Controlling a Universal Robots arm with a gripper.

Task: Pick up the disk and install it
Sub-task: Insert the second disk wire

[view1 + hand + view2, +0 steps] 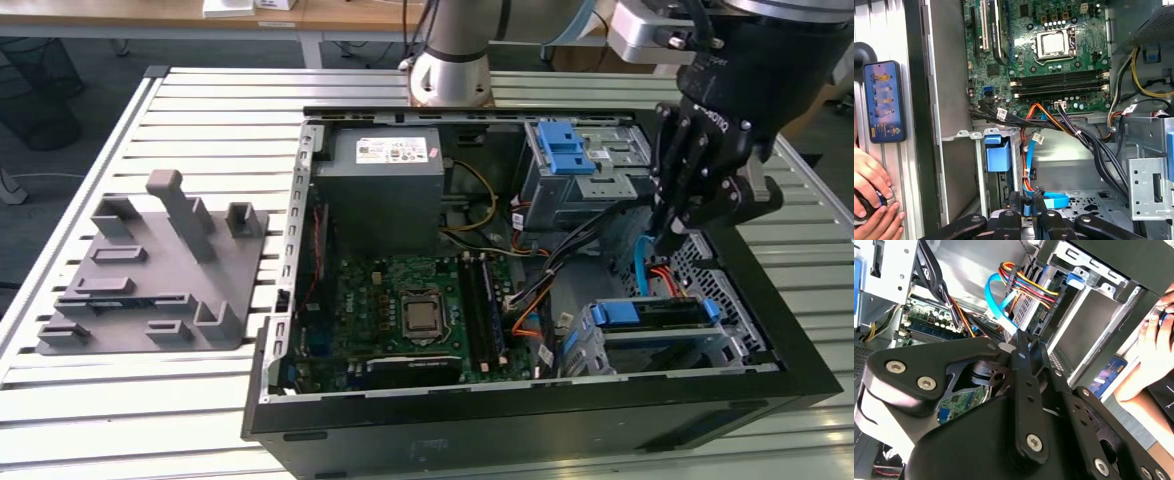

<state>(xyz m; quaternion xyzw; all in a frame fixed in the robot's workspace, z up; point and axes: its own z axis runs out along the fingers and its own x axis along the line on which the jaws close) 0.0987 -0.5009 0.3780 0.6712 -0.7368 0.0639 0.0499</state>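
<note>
The disk (663, 316) sits in the lower drive cage at the front corner of the open computer case (534, 425), on the exterior view's right, with its blue carrier (618, 313) facing up. The first wrist view shows that blue carrier (997, 155) between the cage walls. In the second wrist view the disk (1026, 310) has red, yellow and blue cables plugged into its end. My gripper (671, 238) hangs just above and behind the cage, fingers slightly open, with nothing visibly between them. A blue flat cable (1054, 201) runs right past the fingertips (1021, 342).
A second drive cage with a blue latch (567, 150) stands behind the gripper. The grey power-supply box (387, 180) and the motherboard (414, 310) fill the case's other side. Cable bundles (1089, 145) cross the middle. A grey fixture (147, 270) lies beside the case. A person's hand (871, 192) rests outside it.
</note>
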